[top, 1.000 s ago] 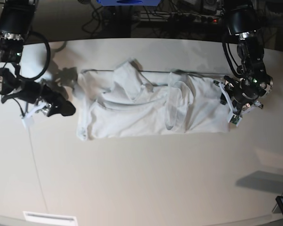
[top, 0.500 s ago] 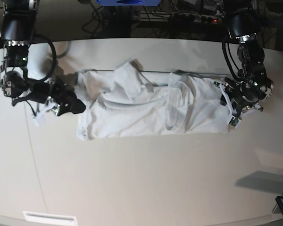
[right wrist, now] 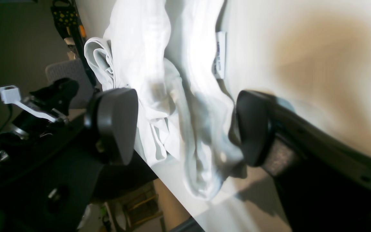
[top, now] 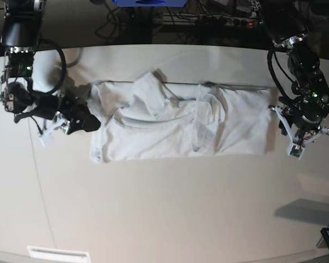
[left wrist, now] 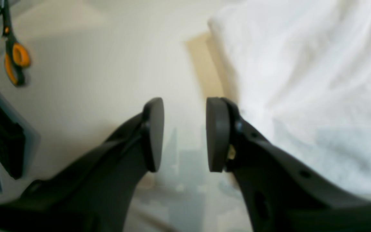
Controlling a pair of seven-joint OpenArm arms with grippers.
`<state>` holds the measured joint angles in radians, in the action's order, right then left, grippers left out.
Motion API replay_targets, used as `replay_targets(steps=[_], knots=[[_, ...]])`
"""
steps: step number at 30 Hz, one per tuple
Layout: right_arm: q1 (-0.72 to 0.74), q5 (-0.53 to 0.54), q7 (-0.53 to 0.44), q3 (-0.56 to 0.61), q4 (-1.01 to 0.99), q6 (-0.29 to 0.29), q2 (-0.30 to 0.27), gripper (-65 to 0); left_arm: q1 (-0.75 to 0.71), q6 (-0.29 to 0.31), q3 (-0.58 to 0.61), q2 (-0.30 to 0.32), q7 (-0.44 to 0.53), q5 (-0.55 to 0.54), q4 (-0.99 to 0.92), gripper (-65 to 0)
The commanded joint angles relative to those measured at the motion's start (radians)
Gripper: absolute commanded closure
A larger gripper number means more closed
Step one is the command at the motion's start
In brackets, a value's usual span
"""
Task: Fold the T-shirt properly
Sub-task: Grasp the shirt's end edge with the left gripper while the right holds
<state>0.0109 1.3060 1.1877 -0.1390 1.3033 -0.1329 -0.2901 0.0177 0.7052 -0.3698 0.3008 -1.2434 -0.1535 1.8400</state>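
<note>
The right gripper (right wrist: 185, 129) gapes wide around the bunched edge of the T-shirt (top: 175, 123), not clamping it; the left gripper (left wrist: 185, 133), narrowly parted and empty, hovers just beside the shirt's opposite edge on the tabletop (top: 170, 208)

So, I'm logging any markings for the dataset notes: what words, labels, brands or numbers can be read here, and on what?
No text can be read in any view.
Small white label at the T-shirt edge: print too blurred to read.
Scissors with orange handles: no marking can be made out.
Tabletop: no marking visible.
</note>
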Motion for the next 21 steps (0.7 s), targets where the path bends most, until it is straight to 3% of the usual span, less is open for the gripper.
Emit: replay_targets(steps=[1, 4, 8, 13, 21], knots=[[0.008, -0.018, 0.004, -0.001, 0.008, 0.003, -0.013, -45.8, -0.005, -0.007, -0.03, 0.033, -0.012, 0.016, 0.011, -21.8], [0.008, -0.018, 0.005, -0.001, 0.009, 0.003, -0.013, -45.7, -0.045, -0.007, -0.076, 0.08, -0.017, 0.016, 0.011, -20.5], [0.008, -0.018, 0.005, -0.001, 0.011, 0.003, -0.005, -45.6, -0.086, -0.007, -0.162, 0.134, -0.012, 0.015, -0.006, 0.0], [0.008, -0.018, 0.01, 0.0, 0.015, 0.003, 0.019, -45.6, -0.071, -0.007, -0.234, 0.143, -0.011, 0.007, -0.098, 0.0], [0.008, -0.018, 0.011, 0.0, 0.015, 0.003, 0.021, -45.6, 0.043, -0.007, -0.159, 0.137, -0.011, 0.007, -0.279, 0.0]])
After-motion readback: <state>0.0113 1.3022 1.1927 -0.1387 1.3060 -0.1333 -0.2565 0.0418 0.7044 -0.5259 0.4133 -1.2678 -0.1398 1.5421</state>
